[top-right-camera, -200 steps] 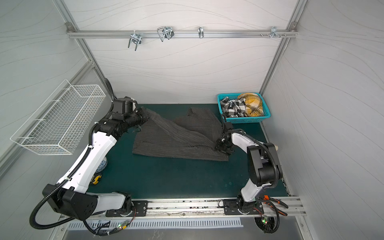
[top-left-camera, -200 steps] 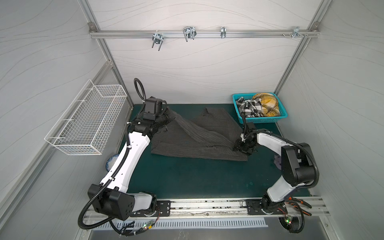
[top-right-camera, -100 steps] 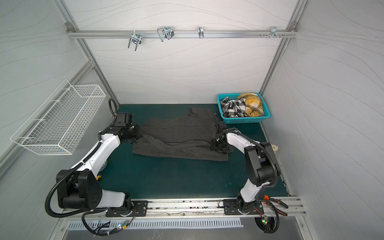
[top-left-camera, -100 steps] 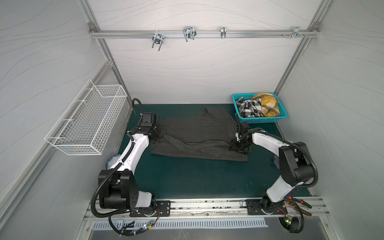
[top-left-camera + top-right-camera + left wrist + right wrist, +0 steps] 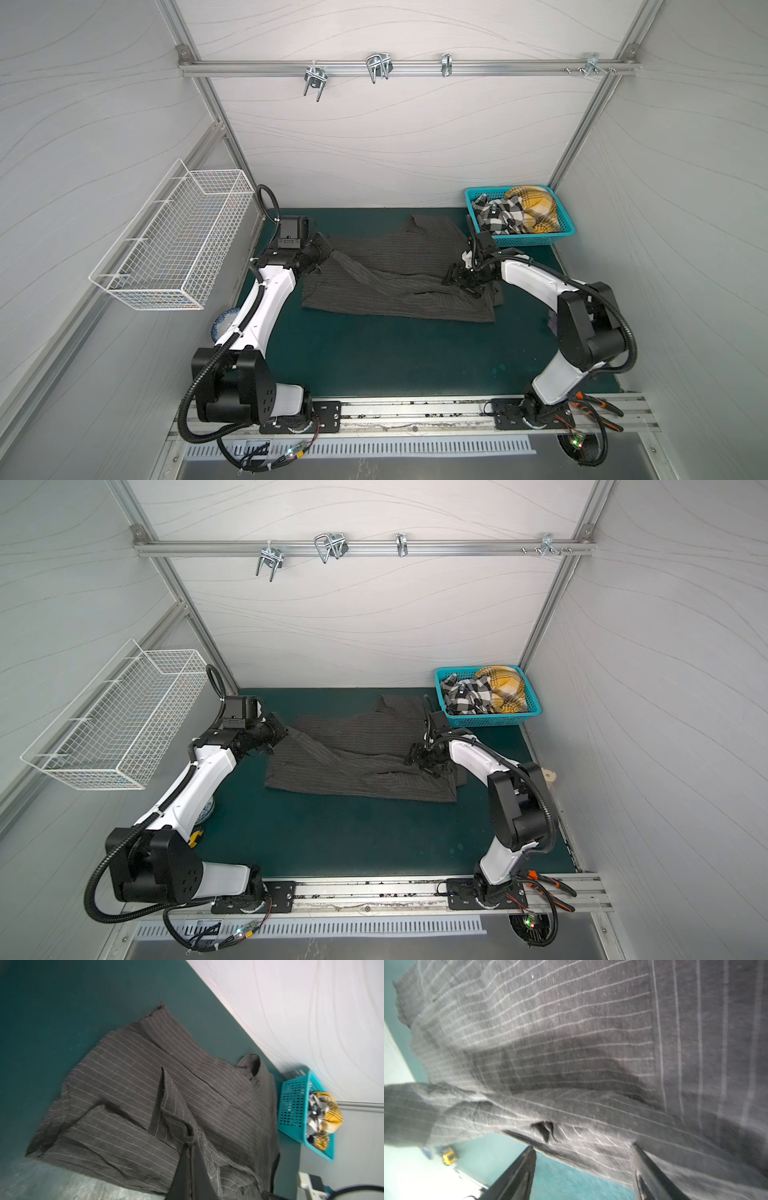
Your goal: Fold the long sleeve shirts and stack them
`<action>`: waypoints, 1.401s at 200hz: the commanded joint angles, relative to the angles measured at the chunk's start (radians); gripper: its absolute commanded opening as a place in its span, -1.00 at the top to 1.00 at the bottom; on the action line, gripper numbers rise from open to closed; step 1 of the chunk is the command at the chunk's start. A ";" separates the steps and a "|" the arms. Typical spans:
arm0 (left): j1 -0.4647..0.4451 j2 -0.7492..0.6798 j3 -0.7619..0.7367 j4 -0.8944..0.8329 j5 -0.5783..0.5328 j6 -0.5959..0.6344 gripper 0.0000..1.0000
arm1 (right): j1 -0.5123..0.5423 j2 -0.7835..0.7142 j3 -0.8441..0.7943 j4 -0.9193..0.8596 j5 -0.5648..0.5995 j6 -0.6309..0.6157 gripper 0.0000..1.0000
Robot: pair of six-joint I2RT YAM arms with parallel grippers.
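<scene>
Letting go on the basket side while the far side keeps its pinch!
Left fingers point(image 5: 193, 1167), well away from the teal basket point(image 5: 523, 242), stay pressed on a fold of the charcoal pinstriped shirt point(image 5: 395, 286). It sprawls across the table point(image 5: 374, 357), reaching nearly to the basket. Just before the basket, the right fingers point(image 5: 517, 1174) have now spread clear of the cloth, so that end looks laid and folding can follow. Checked shirt point(image 5: 496, 214) and yellow plaid shirt point(image 5: 536, 208) wait inside the basket.

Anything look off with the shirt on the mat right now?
The pinstriped shirt is not flat: a fold runs diagonally across it, pinched by the left gripper. In the right wrist view a small dark gap shows near its edge; tear or crease, unclear.
</scene>
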 commanded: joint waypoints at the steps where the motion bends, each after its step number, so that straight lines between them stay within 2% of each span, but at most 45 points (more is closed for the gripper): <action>1: 0.005 -0.032 0.027 0.052 0.006 -0.016 1.00 | -0.052 0.018 -0.005 0.034 -0.078 0.117 -0.46; 31: 0.011 -0.017 -0.012 0.063 -0.010 -0.007 1.00 | -0.093 0.064 -0.036 0.106 -0.187 0.238 -0.43; 52: 0.014 -0.008 -0.043 0.085 -0.017 -0.010 1.00 | -0.092 0.080 -0.048 0.130 -0.218 0.287 -0.41; 79: 0.020 0.041 -0.061 0.043 -0.109 0.009 1.00 | -0.072 0.047 -0.033 0.065 -0.152 0.228 -0.40; 110: 0.064 0.120 -0.123 -0.022 -0.072 -0.015 1.00 | -0.072 -0.006 -0.076 0.032 -0.126 0.182 -0.39; 116: 0.066 0.121 -0.144 -0.032 -0.076 -0.022 0.78 | -0.070 -0.020 -0.089 0.030 -0.122 0.175 -0.39; 128: 0.066 0.104 -0.193 -0.053 -0.093 -0.041 0.20 | -0.071 -0.037 -0.111 0.022 -0.117 0.164 -0.40; 137: 0.066 0.082 -0.226 -0.078 -0.119 -0.051 -0.07 | -0.069 -0.049 -0.124 0.019 -0.115 0.155 -0.39; 148: 0.067 0.066 -0.235 -0.123 -0.156 -0.054 -0.28 | -0.067 -0.065 -0.139 0.015 -0.109 0.148 -0.39; 160: 0.070 0.068 -0.196 -0.176 -0.186 -0.041 -0.36 | -0.060 -0.077 -0.149 0.007 -0.099 0.139 -0.39; 180: 0.070 0.118 -0.063 -0.271 -0.211 -0.015 -0.36 | -0.040 -0.094 -0.144 -0.017 -0.065 0.117 -0.38; 198: 0.062 0.201 0.043 -0.301 -0.184 0.000 -0.29 | -0.025 -0.095 -0.133 -0.027 -0.046 0.102 -0.38; 225: 0.039 0.396 0.194 -0.368 -0.156 0.042 -0.18 | -0.020 -0.077 -0.117 -0.027 -0.053 0.092 -0.37; 255: 0.020 0.548 0.304 -0.426 -0.156 0.071 0.00 | -0.018 -0.071 -0.115 -0.027 -0.045 0.083 -0.35; 280: 0.008 0.646 0.375 -0.472 -0.176 0.083 -0.01 | -0.019 -0.071 -0.120 -0.028 -0.042 0.077 -0.35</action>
